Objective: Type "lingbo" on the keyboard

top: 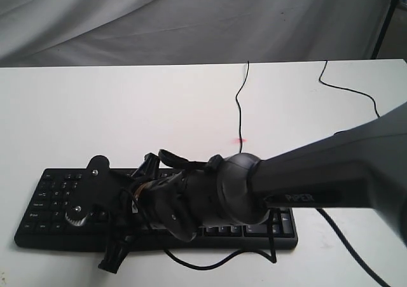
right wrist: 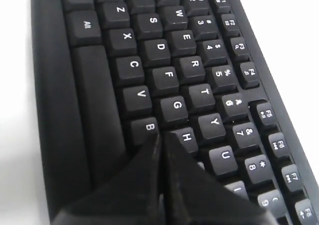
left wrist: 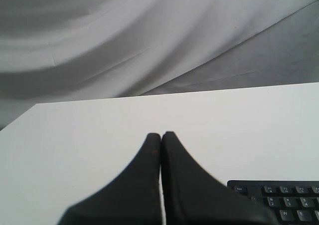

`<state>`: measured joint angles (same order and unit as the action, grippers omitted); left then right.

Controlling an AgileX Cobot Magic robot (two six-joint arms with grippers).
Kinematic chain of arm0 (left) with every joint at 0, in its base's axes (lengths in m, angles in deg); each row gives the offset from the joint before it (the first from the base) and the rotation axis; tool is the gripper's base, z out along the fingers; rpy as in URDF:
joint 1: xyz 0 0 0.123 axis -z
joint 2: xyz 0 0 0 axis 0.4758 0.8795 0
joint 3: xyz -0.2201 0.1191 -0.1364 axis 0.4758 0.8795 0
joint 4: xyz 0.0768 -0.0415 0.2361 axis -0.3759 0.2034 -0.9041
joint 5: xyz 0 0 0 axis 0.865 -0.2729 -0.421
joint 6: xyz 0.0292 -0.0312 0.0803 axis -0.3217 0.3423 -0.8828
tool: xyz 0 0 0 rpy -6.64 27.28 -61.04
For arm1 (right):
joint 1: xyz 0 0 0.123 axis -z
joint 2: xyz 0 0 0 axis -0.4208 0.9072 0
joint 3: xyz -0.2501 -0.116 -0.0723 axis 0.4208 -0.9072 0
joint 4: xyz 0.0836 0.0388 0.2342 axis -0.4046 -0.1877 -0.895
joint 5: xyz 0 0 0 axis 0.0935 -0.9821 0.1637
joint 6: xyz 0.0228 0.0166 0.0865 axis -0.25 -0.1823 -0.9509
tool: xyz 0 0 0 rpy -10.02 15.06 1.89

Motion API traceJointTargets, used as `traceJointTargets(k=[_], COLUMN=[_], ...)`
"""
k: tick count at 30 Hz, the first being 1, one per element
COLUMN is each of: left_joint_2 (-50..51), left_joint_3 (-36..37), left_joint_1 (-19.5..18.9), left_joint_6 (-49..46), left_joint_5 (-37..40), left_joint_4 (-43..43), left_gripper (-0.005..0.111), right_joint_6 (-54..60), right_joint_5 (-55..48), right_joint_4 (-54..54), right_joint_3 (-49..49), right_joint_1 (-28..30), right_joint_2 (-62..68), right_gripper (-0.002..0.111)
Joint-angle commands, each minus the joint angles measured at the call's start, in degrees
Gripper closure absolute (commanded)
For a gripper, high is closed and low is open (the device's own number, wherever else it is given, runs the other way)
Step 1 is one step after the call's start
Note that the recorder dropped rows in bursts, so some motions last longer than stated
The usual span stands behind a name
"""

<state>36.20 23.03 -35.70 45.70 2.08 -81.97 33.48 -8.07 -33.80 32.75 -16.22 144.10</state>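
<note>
Both jaws clenched, empty; right jaws over keyboard [right wrist: 164, 80], tips between B [right wrist: 149, 126] and H [right wrist: 188, 136], its long axis running left to right; left jaws off its corner.

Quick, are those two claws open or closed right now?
Left gripper: closed, empty.
Right gripper: closed, empty, tip over the keyboard.

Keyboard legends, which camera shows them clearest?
The right wrist view: the keyboard fills it and legends are readable. The exterior view shows its full length, but the right arm hides much of it. The left wrist view catches only a corner.
</note>
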Motion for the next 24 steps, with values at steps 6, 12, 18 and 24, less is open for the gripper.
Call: traceJointTargets(k=[6, 12, 18, 24], left_joint_2=[0.18, 0.18, 0.18, 0.18], left_joint_3=[0.29, 0.29, 0.29, 0.29], left_joint_1=[0.22, 0.22, 0.22, 0.22], left_joint_6=[0.16, 0.16, 0.16, 0.16], left_joint_5=[-0.24, -0.24, -0.24, -0.24], left_joint_4=[0.03, 0.03, 0.03, 0.03], left_gripper=[0.106, 0.106, 0.106, 0.106], right_joint_6=[0.28, 0.28, 0.28, 0.28], right_joint_5=[-5.89, -6.15, -6.13, -6.36], right_joint_4=[1.66, 1.82, 2.24, 2.40], right_joint_3=[7.94, 11.38, 11.37, 11.37], right_joint_1=[-0.12, -0.12, -0.01, 0.81], right_joint_2=[0.08, 2.75, 3.44, 3.92], right_gripper=[0.108, 0.108, 0.108, 0.108])
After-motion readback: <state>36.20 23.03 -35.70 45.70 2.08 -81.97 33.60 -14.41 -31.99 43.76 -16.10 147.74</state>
